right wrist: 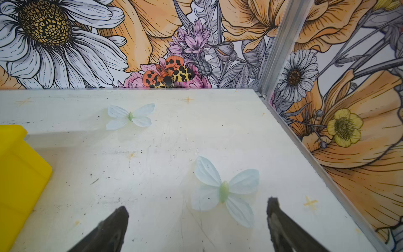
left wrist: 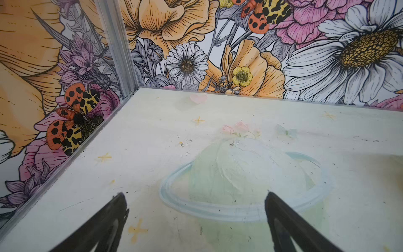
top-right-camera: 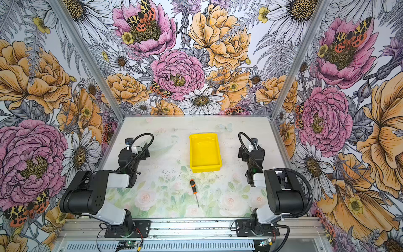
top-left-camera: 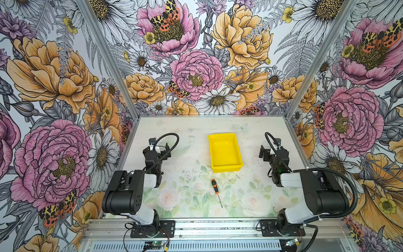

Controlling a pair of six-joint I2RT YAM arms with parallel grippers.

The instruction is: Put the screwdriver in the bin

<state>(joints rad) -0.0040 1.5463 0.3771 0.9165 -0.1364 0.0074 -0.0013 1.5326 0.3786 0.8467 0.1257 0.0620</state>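
Observation:
The screwdriver (top-left-camera: 216, 189) (top-right-camera: 193, 187), with an orange-and-black handle and a thin dark shaft, lies on the table in both top views. Its tip points toward the front edge. Just behind it stands the yellow bin (top-left-camera: 226, 168) (top-right-camera: 205, 169), with nothing inside; one corner of it shows in the right wrist view (right wrist: 19, 174). My left gripper (left wrist: 195, 196) (top-left-camera: 166, 149) hovers open at the left of the bin, over bare table. My right gripper (right wrist: 197, 205) (top-left-camera: 262, 152) hovers open at the bin's right. Neither touches anything.
Flower-printed walls with aluminium corner posts (left wrist: 117, 43) (right wrist: 281, 43) close the table on three sides. Both arm bases (top-left-camera: 152, 229) (top-left-camera: 282, 228) are bolted to the front rail. The table (top-left-camera: 185, 196) carries printed flowers, a ringed planet and pale butterflies.

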